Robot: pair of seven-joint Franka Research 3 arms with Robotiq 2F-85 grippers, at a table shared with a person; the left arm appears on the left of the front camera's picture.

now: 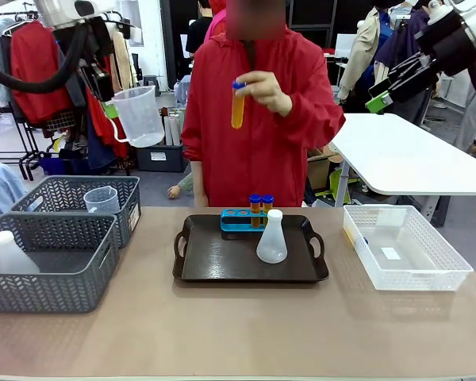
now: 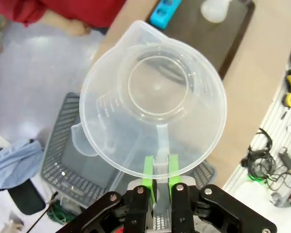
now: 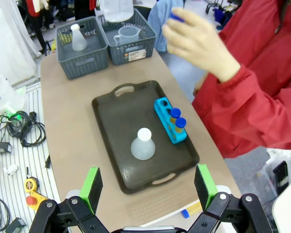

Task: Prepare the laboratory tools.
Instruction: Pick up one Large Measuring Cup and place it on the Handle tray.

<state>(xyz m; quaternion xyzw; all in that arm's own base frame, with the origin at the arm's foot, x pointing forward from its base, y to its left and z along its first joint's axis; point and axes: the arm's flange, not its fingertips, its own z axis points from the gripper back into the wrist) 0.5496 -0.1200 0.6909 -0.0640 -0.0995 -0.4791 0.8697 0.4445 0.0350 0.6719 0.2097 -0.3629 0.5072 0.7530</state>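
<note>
My left gripper (image 1: 109, 111) hangs high at the left, shut on the handle of the clear measuring beaker (image 1: 139, 115). In the left wrist view the beaker (image 2: 155, 97) opens toward the camera, with its handle between the green pads (image 2: 148, 170). Raised at the upper right, my right gripper (image 1: 385, 91) is open and empty, its jaws (image 3: 148, 186) wide above the tray. The person holds up an orange tube with a blue cap (image 1: 238, 105). Two more tubes (image 1: 260, 208) stand in a blue rack (image 1: 238, 220) beside a white conical flask (image 1: 271, 238) on the dark tray (image 1: 222, 262).
Two grey woven baskets sit at the left: the far one (image 1: 71, 194) holds a small clear beaker (image 1: 101, 200), the near one (image 1: 55, 278) a second flask (image 1: 12, 254). A white basket (image 1: 404, 274) stands at the right. The front of the table is bare.
</note>
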